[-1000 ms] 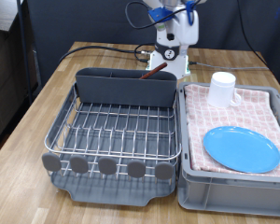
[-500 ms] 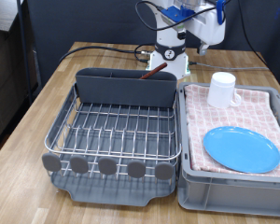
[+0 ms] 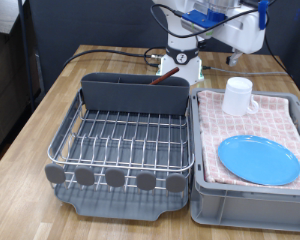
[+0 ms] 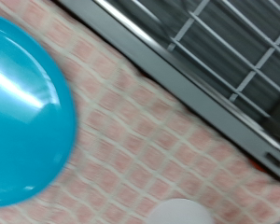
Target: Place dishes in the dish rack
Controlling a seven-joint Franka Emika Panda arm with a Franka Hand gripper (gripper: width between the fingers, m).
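Observation:
The light-blue plate (image 3: 258,160) lies flat on the pink checkered cloth in the grey bin, and it also shows in the wrist view (image 4: 23,112). The white cup (image 3: 238,96) stands upside down on the cloth behind it, and its base shows at the edge of the wrist view (image 4: 182,215). A dark-brown spoon (image 3: 167,77) leans in the rack's grey caddy (image 3: 135,92). The wire dish rack (image 3: 125,140) has nothing on its grid. My gripper (image 3: 242,40) hangs high above the cup. Its fingers do not show in the wrist view.
The grey bin (image 3: 252,205) lined with pink cloth (image 4: 149,140) stands against the rack on the exterior view's right. The robot base (image 3: 182,55) and cables stand behind the rack. The wooden table (image 3: 35,130) extends to the exterior view's left.
The arm has swung from above the robot base towards the exterior view's right and now hangs over the bin above the cup. The dishes have not moved.

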